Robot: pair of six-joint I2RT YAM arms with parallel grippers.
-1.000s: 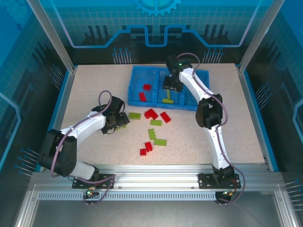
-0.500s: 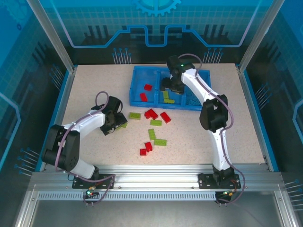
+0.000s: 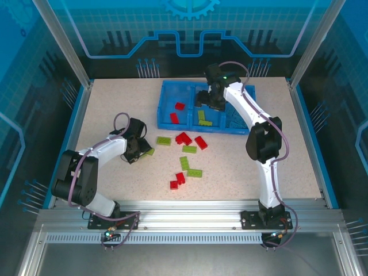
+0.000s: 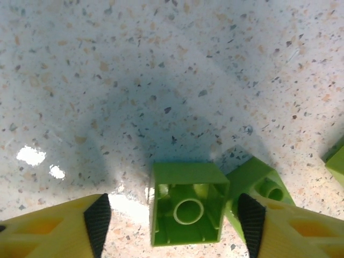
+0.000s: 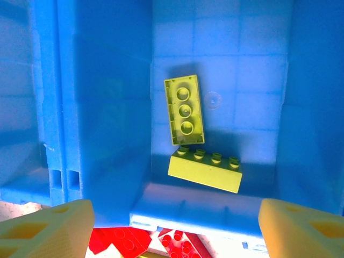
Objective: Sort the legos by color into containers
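Because the sort runs by colour, the top external view reads as a job partway through: the tray at the far side of the table holds two red bricks in its left compartment and green ones in the middle compartment, while more red and green legos lie loose on the table between the arms. The right gripper hangs over the middle compartment; the left gripper is down at the table surface, left of the loose pile, at a lime piece. From the left wrist the reason for that low pose is plain: a small green brick lies upside down, hollow side up, between the fingers, the jaws standing apart with a gap at the left pad, so nothing is gripped yet. A second green brick sits just beside it, partly under the right finger, and I judge it could get nudged or pinched along as the jaws close. From the right wrist the yellow fingers sit at the two lower corners, spread wide with nothing between them, above the middle compartment, where a flat green brick lies hollow side up and a leaning green brick is tilted by the near wall so its side face shows. Empty, open jaws there suggest this arm's next job is a fresh pick from the loose pile.
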